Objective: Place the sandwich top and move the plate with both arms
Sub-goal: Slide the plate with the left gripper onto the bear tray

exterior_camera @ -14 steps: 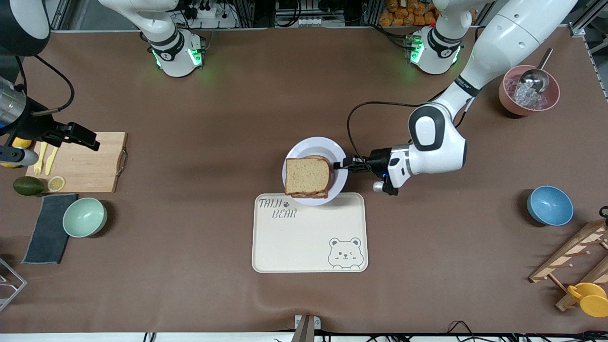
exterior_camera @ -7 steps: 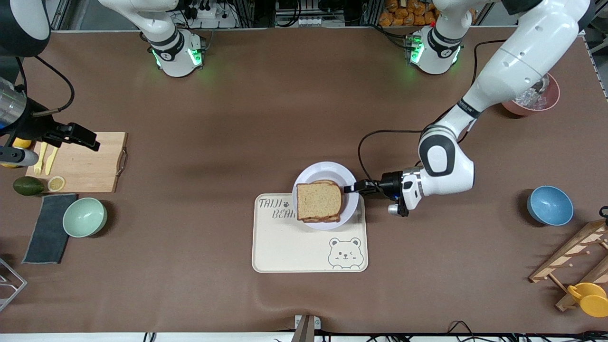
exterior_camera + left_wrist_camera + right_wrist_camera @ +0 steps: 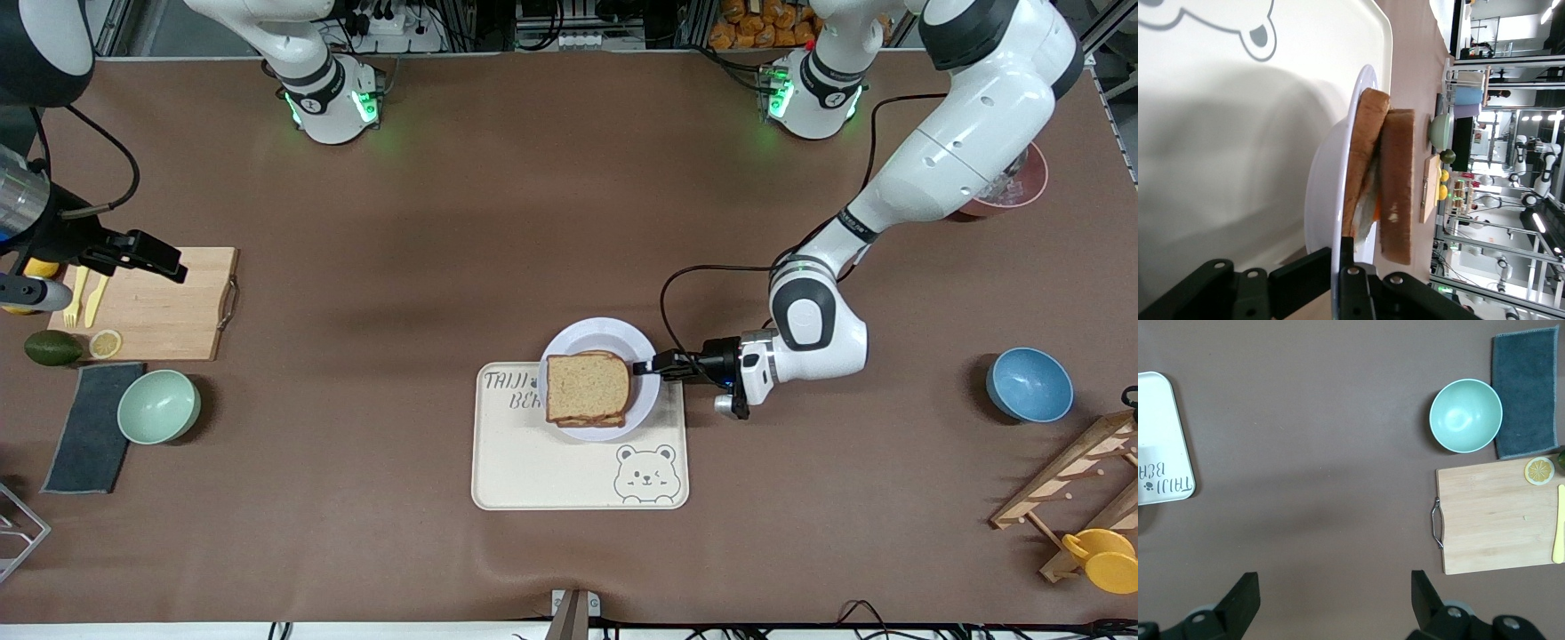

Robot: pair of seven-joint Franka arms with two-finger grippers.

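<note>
right pincer [image 3: 173,267] apart, waiting over cutting board [image 3: 169,307] | sandwich top [image 3: 587,384] on stack, soft, may slide | plate [image 3: 605,333] over bear tray [image 3: 533,462], stiff, slick, grip by rim | left pincer [image 3: 642,365] clamped on plate rim

Sandwich top [image 3: 588,382] on plate [image 3: 598,333], over tray [image 3: 533,462]
</note>
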